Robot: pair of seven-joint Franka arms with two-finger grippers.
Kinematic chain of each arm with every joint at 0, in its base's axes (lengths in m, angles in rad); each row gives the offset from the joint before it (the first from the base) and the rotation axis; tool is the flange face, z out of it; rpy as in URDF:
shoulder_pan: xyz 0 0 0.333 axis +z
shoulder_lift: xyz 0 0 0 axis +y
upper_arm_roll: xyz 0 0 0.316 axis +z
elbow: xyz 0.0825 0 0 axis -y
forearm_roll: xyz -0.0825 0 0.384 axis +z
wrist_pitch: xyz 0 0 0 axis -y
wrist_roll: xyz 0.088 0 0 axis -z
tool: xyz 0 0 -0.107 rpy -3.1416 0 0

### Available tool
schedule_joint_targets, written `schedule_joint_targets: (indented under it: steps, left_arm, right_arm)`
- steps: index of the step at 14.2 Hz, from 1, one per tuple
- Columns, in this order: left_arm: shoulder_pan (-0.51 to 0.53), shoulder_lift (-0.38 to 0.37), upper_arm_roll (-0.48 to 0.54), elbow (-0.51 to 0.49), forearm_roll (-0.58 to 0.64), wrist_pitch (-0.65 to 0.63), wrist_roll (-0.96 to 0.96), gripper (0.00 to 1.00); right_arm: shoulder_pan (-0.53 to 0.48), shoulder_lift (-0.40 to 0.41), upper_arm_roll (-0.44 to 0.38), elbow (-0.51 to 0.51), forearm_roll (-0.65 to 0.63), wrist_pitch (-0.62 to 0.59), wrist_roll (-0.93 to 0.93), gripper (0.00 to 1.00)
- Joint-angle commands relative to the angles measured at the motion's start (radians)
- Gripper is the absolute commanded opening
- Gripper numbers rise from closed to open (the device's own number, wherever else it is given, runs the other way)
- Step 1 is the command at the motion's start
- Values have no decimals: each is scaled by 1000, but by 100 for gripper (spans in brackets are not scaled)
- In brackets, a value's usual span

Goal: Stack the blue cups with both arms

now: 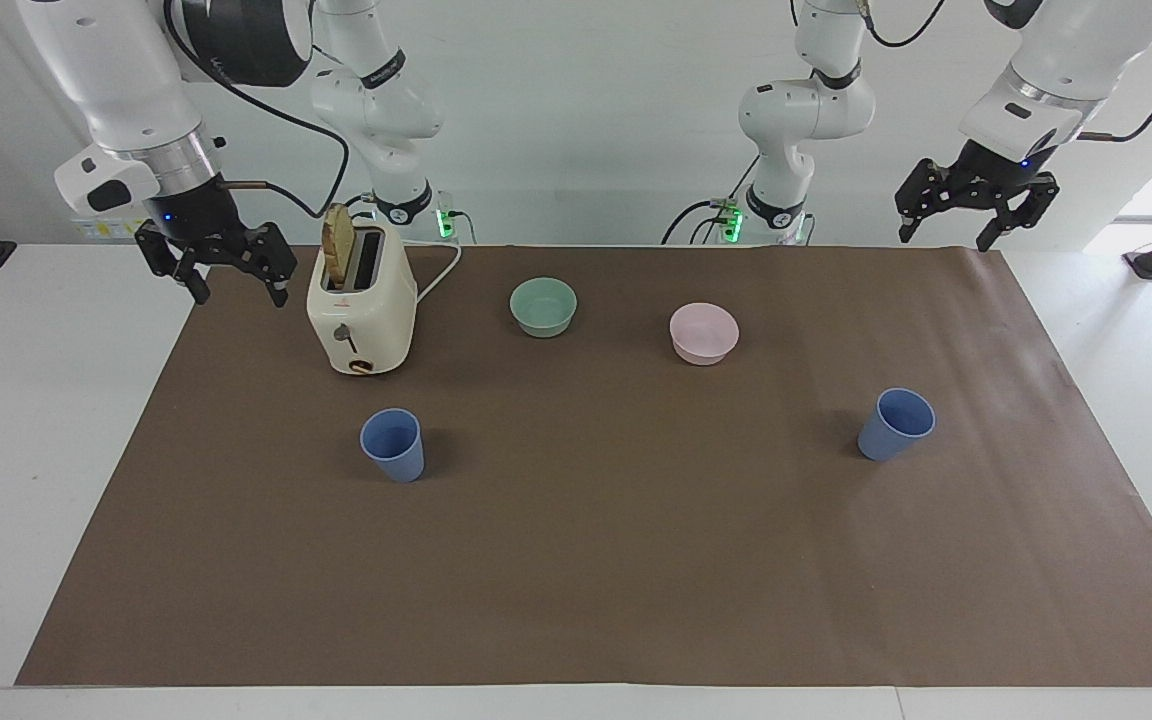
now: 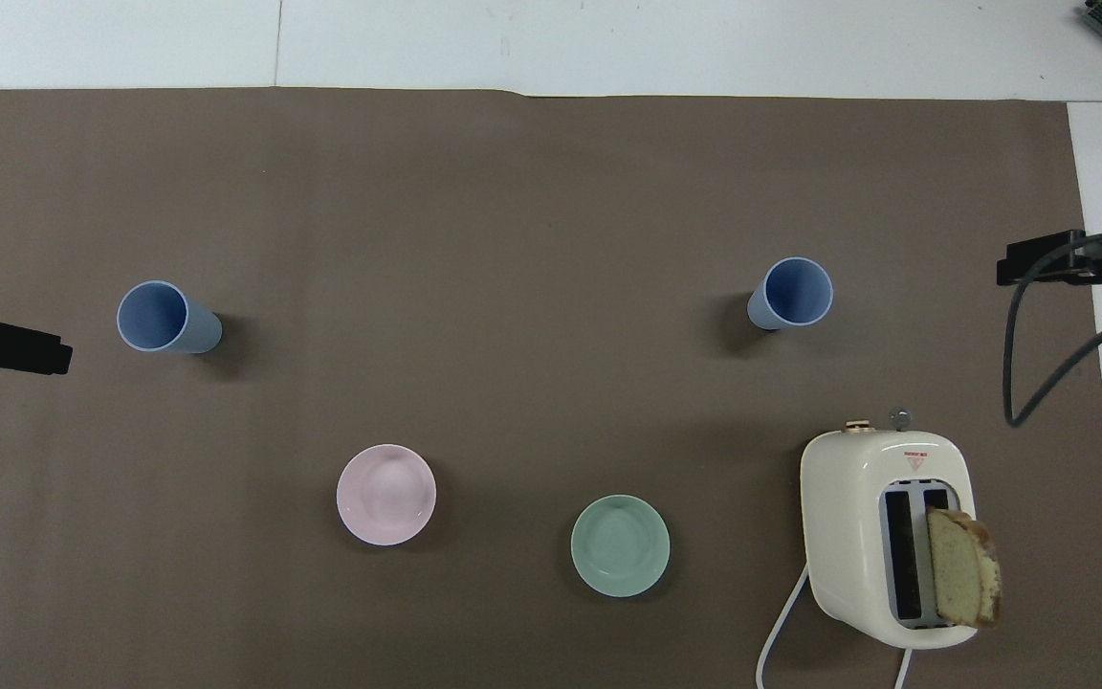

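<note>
Facing view, reading across: right gripper (image 1: pixel 232 283) is hanging in the air over the edge of the brown mat (image 1: pixel 576 560) at the right arm's end of the tabletop (image 1: pixel 46 420), jaws standing apart, holding nothing. Just beside it a cream toaster (image 1: pixel 361 318) is sitting on the mat with a slice of bread (image 1: pixel 337 250) sticking up out of one slot.

One blue cup (image 1: pixel 393 444) is standing upright, farther from the robots than the toaster, toward the right arm's end. Green bowl (image 1: pixel 543 306) and pink bowl (image 1: pixel 704 332) are sitting side by side mid-mat, nearer to the robots than both cups. Second blue cup (image 1: pixel 896 423) is standing upright toward the left arm's end, well apart from the first. Cups are not yet stacked.

Left gripper (image 1: pixel 976 212) is hanging over the mat corner at the left arm's end, jaws apart, empty.

Overhead view is showing the same layout mirrored: left gripper tip is poking in at one edge beside its cup (image 2: pixel 166 319), right gripper tip at the other edge, the other cup (image 2: pixel 791 294) sitting farther out than the toaster (image 2: pixel 886 531). Neither gripper is touching anything.
</note>
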State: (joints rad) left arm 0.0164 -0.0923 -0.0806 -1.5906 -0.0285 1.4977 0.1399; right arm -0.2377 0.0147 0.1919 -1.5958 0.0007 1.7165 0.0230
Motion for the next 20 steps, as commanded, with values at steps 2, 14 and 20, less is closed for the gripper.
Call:
schedule_joint_targets:
  steps: [2, 14, 20]
  left_arm:
    - [-6, -6, 5, -9, 4, 6, 14, 100]
    - [-4, -7, 7, -17, 2, 16, 15, 100]
    - [91, 17, 7, -22, -5, 61, 9, 100]
  right_arm:
    - [-5, -9, 1, -10, 18, -1, -14, 100]
    - [-5, -10, 1, -10, 16, -2, -14, 100]
    - [-3, -10, 1, -12, 18, -1, -14, 100]
